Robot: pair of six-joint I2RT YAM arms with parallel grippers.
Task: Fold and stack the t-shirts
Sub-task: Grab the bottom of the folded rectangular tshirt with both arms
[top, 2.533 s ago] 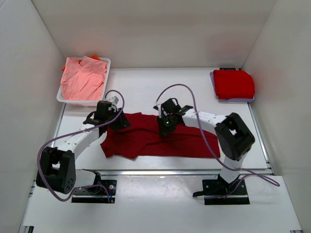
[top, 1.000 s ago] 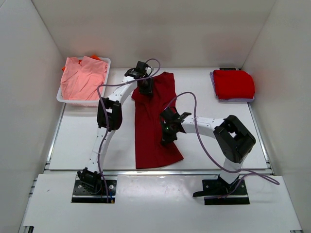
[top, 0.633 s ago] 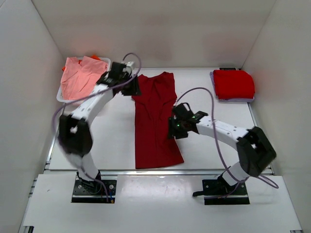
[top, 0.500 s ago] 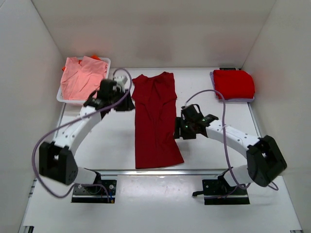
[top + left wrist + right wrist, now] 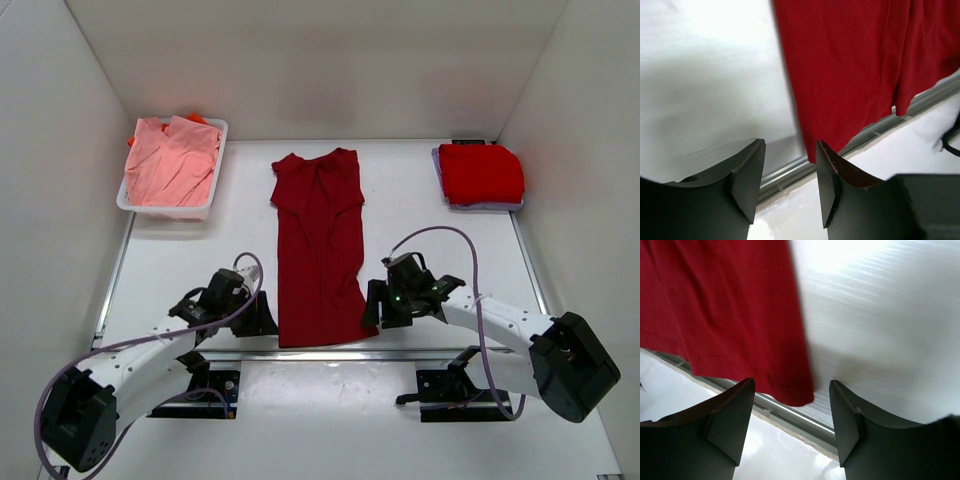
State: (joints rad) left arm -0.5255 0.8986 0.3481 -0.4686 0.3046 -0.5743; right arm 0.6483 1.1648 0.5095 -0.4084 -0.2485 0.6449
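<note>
While the maroon t-shirt (image 5: pixel 318 250) lies flat, left claw (image 5: pixel 790 152) and right claw (image 5: pixel 791 390) flank its hem, parted, empty.

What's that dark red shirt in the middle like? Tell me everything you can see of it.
The maroon shirt is a plain, soft-looking short-sleeved tee. It lies flat on the white table, with its neck toward the far wall and its hem at the near edge. It looks narrow, with long creases running down its length. Nothing grips it: the left gripper and the right gripper sit by its two bottom corners, jaws open.
</note>
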